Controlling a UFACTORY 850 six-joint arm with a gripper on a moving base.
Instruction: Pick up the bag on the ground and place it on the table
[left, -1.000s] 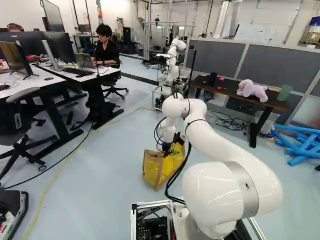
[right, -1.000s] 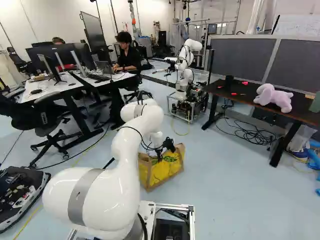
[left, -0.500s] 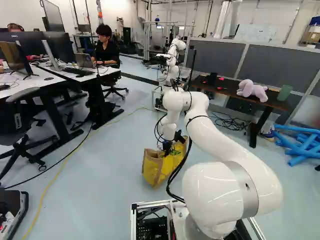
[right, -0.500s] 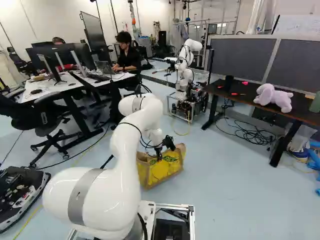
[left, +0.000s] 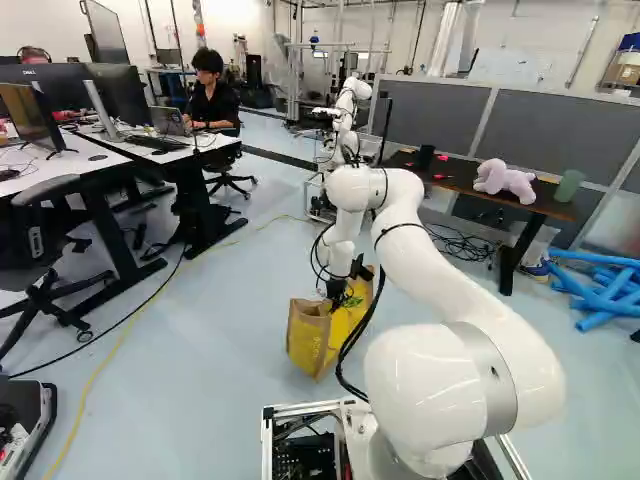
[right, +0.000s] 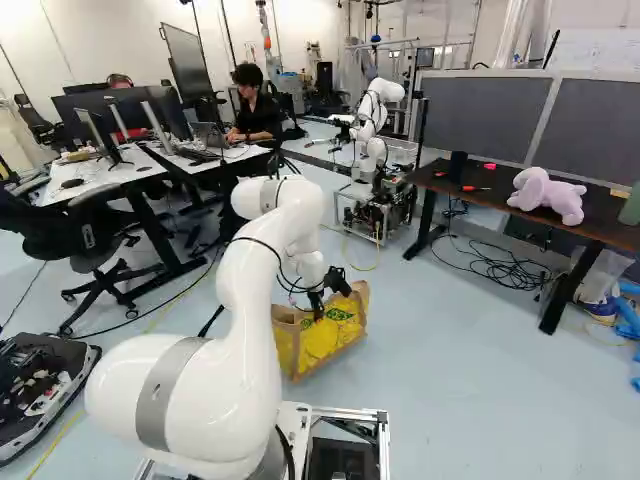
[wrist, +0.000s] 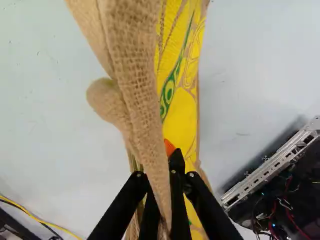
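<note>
1. Arm (right: 250, 300), well left of the table (right: 492, 198): upper bend higher than in prior pictures; base unmoved.
2. Burlap shopping bag (right: 320, 347), left of and nearer than the table: shifted slightly, apparently still floor-supported.
3. Gripper (wrist: 162, 167), above the bag, also left of the table: grasping the burlap rim. Judgement: lift is starting; the one-sided hold may let it tilt.
4. Plush toy (right: 546, 195), on the table: set-down must avoid it.
</note>
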